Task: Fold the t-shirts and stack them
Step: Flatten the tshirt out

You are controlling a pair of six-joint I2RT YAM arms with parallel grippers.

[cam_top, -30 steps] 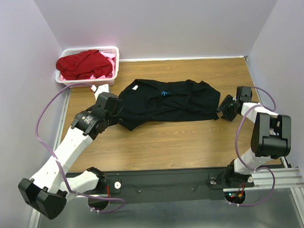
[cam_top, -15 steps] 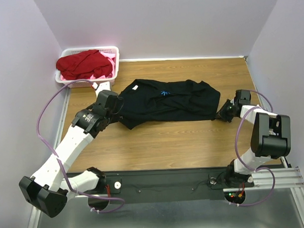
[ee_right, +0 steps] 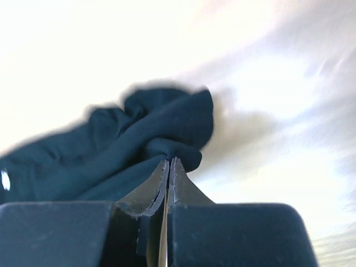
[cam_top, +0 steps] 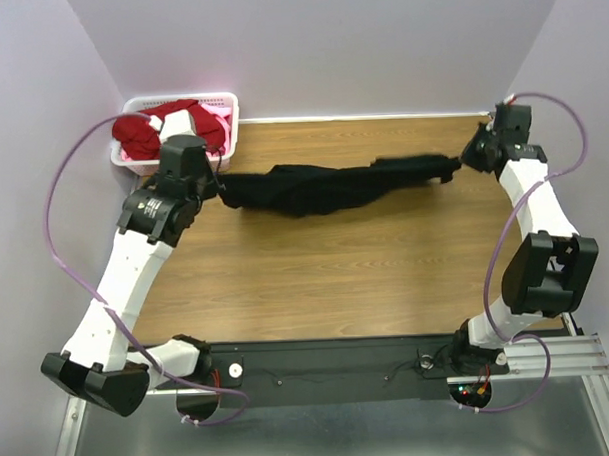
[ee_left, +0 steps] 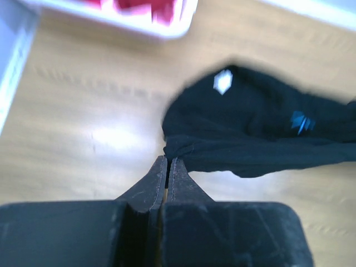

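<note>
The black t-shirt (cam_top: pixel 328 185) hangs stretched in a sagging band above the wooden table (cam_top: pixel 336 277), lifted at both ends. My left gripper (cam_top: pixel 220 184) is shut on its left end. In the left wrist view that gripper (ee_left: pixel 168 159) pinches a cloth edge of the black t-shirt (ee_left: pixel 256 133), and the blue logo (ee_left: pixel 300 121) shows. My right gripper (cam_top: pixel 466 160) is shut on the right end; in the right wrist view this gripper (ee_right: pixel 169 160) clamps a bunched fold of the black t-shirt (ee_right: pixel 133 150). A red t-shirt (cam_top: pixel 141 129) and pink cloth (cam_top: pixel 221 121) lie in the basket.
A white slotted basket (cam_top: pixel 230 103) stands at the back left corner, partly covered by my left arm. Lilac walls close in the table on three sides. The metal rail with both arm bases runs along the near edge.
The right gripper shut on the shirt's right end. Both arms then rose and swung toward the back, pulling the black t-shirt off the table into a taut band.
</note>
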